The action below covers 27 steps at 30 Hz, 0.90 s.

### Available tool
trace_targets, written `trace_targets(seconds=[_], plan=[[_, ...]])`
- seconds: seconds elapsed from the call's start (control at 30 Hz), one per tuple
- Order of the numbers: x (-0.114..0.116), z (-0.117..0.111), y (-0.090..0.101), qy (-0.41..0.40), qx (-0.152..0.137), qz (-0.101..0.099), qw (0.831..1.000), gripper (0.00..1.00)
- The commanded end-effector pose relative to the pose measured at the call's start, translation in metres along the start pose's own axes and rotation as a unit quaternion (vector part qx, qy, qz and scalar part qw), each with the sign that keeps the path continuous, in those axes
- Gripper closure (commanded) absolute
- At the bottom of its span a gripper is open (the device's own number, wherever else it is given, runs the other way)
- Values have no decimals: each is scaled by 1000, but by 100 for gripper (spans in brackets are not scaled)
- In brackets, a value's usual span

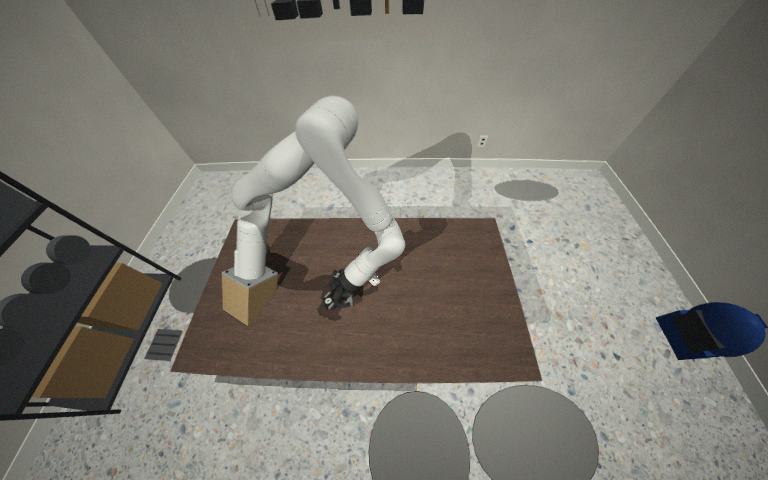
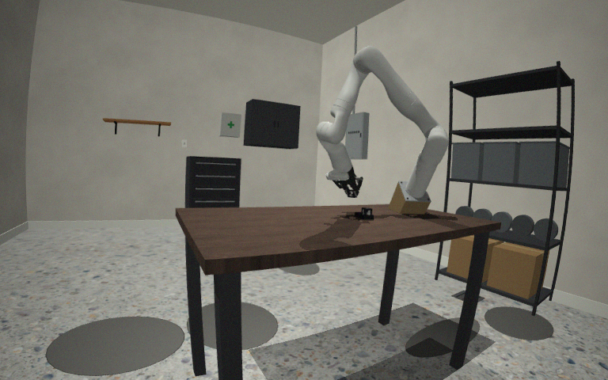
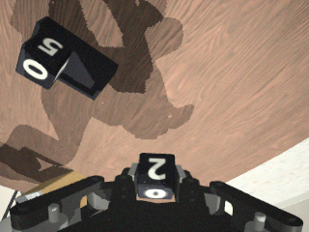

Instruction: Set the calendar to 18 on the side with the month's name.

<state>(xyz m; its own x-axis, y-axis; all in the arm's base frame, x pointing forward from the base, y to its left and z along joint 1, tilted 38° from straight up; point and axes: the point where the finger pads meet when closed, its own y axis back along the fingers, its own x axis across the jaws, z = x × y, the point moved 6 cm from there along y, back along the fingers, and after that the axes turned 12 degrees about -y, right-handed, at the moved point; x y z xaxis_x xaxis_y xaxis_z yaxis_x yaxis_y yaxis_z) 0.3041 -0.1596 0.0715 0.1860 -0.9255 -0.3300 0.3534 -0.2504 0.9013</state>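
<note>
My gripper [image 1: 338, 300] [image 2: 352, 191] [image 3: 155, 173] is shut on a black cube. The held cube [image 2: 351, 194] [image 3: 155, 166] shows a white 2 on one face and a white 0 on the face nearer the gripper in the wrist view. It hangs above the table, clear of the tray. The black tray [image 2: 365, 217] [image 3: 96, 87] stands on the table, at the upper left in the wrist view. The other black cube [image 2: 366, 210] [image 3: 50, 46] sits at one end of it, with a 5 and a 0 showing. The other end is vacant. The tray is not clearly visible in the top view.
The brown table [image 1: 441, 333] [image 2: 268, 228] [image 3: 232, 87] lies under the arm. The arm's wooden base block [image 1: 243, 300] [image 2: 408, 203] stands near one end of the table, close to the tray. Arm shadows cross the table around the tray.
</note>
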Motion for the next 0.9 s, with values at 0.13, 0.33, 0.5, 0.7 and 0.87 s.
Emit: trace_targets(seconds=[0.13, 0.33, 0.5, 0.7, 0.87], plan=[[1, 1, 1, -1, 1, 1, 1000, 72], [2, 4, 0, 0, 20, -5, 1000, 72], [3, 10, -2, 0, 64, -16, 998, 72], [4, 15, -2, 0, 101, -23, 995, 72], [5, 19, -2, -1, 126, -26, 992, 72]])
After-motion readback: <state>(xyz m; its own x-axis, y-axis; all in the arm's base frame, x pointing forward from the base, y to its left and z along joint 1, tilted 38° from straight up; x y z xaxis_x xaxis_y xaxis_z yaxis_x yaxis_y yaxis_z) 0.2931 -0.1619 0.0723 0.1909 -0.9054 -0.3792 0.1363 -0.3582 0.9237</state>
